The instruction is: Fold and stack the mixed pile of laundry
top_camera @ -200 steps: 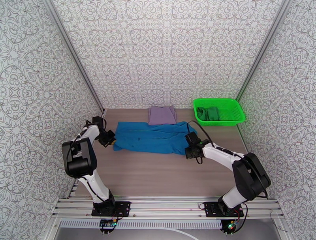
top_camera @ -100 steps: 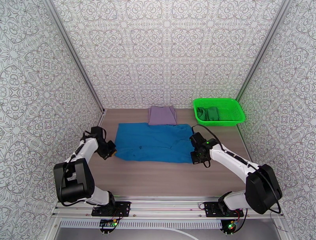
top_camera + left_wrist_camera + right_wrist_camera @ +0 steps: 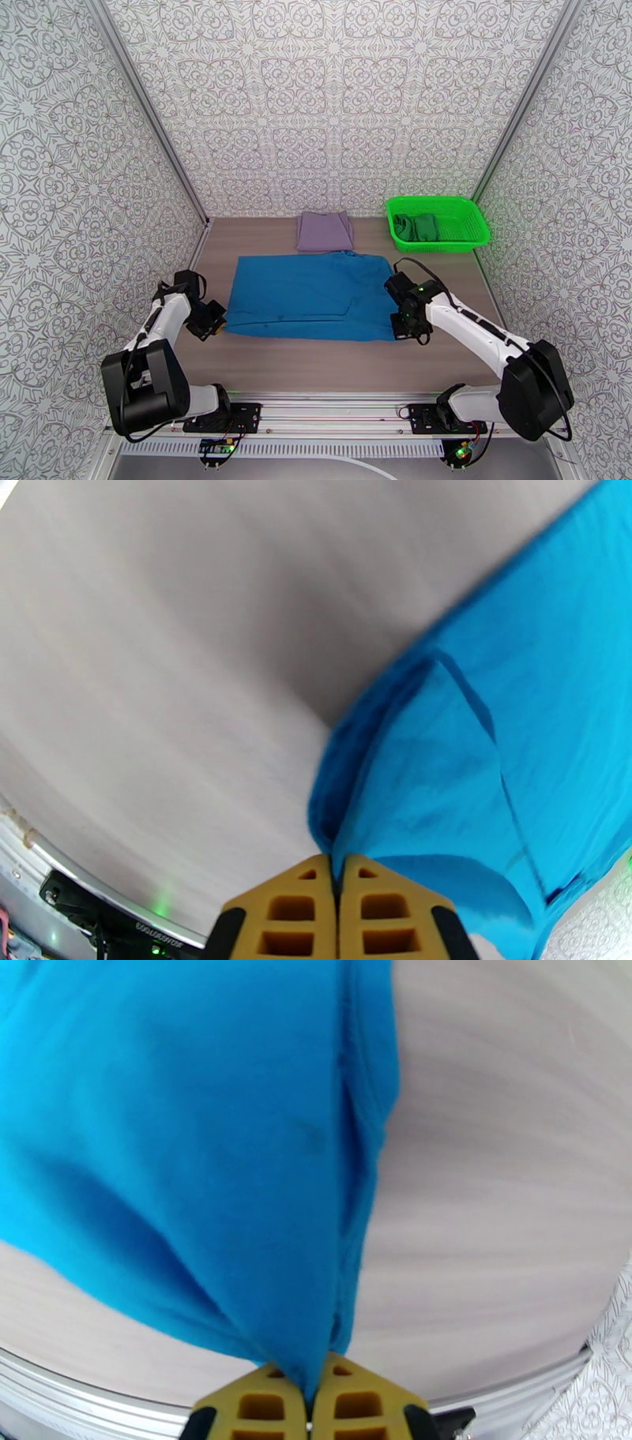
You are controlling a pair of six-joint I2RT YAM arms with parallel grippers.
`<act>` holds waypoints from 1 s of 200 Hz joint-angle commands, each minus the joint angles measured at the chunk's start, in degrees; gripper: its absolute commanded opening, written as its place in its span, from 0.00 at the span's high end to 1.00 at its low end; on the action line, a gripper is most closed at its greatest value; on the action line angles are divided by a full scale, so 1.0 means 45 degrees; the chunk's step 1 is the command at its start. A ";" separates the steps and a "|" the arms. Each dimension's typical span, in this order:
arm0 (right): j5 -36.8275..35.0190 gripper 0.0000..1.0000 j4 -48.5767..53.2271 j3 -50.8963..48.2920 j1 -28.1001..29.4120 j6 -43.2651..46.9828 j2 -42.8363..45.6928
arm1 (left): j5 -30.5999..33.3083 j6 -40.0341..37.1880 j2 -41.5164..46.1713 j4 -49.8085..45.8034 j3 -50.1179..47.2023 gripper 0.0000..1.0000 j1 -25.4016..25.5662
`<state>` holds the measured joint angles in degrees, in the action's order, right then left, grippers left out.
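1. At the near edge of the tabletop (image 3: 316, 359), a metal rail (image 3: 332, 412) carries the bases of two arms, which reach forward to either side of the laundry.
2. The left end effector (image 3: 208, 319) sits at the near-left corner of the bright blue garment (image 3: 308, 294). In the left wrist view, the left end effector (image 3: 338, 872) has its yellow fingers pressed together on a pinch of the bright blue garment (image 3: 490, 717). This grip is too small to make out from above.
3. The right end effector (image 3: 403, 325) is at the near-right corner. Up close, the right end effector (image 3: 310, 1386) is likewise clamped tight on a bunched edge of the bright blue garment (image 3: 182, 1118), with bare tabletop (image 3: 490, 1157) beside it.
4. From above, the blue garment lies spread flat mid-table between the two arms. The wrist views show its folds and seam but not its outline.
5. Just beyond it, touching its far edge, lies the lavender-grey garment (image 3: 325, 230), folded.
6. At the far right, a green mesh basket (image 3: 480, 227) holds the dark green garment (image 3: 417, 226). The basket walls stand around that cloth.
7. Patterned walls (image 3: 332, 103) close in three sides.
8. Count: three garments, one basket, two arms.
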<state>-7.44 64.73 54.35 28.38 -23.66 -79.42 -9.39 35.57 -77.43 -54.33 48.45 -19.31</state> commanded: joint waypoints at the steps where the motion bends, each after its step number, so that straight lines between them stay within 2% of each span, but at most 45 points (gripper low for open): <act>1: -0.0458 1.00 0.1180 0.0243 -0.0034 -0.0224 -0.0574 | 0.0038 -0.0122 0.0195 -0.0520 -0.0169 1.00 0.0021; 26: -0.0656 1.00 0.1678 0.0412 0.0318 -0.0381 -0.1101 | 0.0031 0.0032 0.0046 -0.0584 -0.0401 0.98 0.0027; 38: -0.0740 0.95 0.1837 0.0474 0.0529 -0.0506 -0.1317 | -0.0007 0.0142 0.0037 -0.0584 -0.0552 0.81 0.0002; 47: -0.0947 0.90 0.1989 0.0522 0.0645 -0.0642 -0.1458 | -0.0023 0.0279 0.0084 -0.0632 -0.0661 0.59 0.0031; 65: -0.1174 0.80 0.2069 0.0541 0.0848 -0.0755 -0.1695 | 0.0096 0.0671 0.0492 -0.0766 -0.0744 0.37 0.0234; 84: -0.1469 0.66 0.2142 0.0618 0.0949 -0.0817 -0.1744 | 0.0525 0.1184 0.1350 -0.0902 -0.0864 0.01 0.0265; 114: -0.1809 0.48 0.2101 0.0964 0.0939 -0.0691 -0.0703 | 0.1230 0.1655 0.2906 -0.1007 -0.0892 0.01 0.0207; 137: -0.1713 0.47 0.1660 0.1964 0.0898 -0.0355 0.0123 | 0.1062 0.1274 0.2983 -0.0594 -0.0537 0.01 0.0211; 167: -0.0825 0.51 -0.0907 0.3095 -0.0210 0.0649 -0.0067 | 0.0033 0.0083 0.1059 0.0620 0.0912 0.01 0.0505; 179: -0.0424 0.54 -0.1773 0.3732 -0.0849 0.1129 -0.0777 | -0.0324 -0.0373 -0.0076 0.1188 0.1793 0.01 0.0705; 200: 0.0630 0.60 -0.2460 0.5226 -0.1569 0.1911 -0.2450 | -0.0409 -0.1141 -0.2476 0.1537 0.4007 0.08 0.1009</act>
<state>-10.22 61.91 71.75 24.53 -20.40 -82.87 -8.73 36.14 -79.20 -53.41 56.82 -16.43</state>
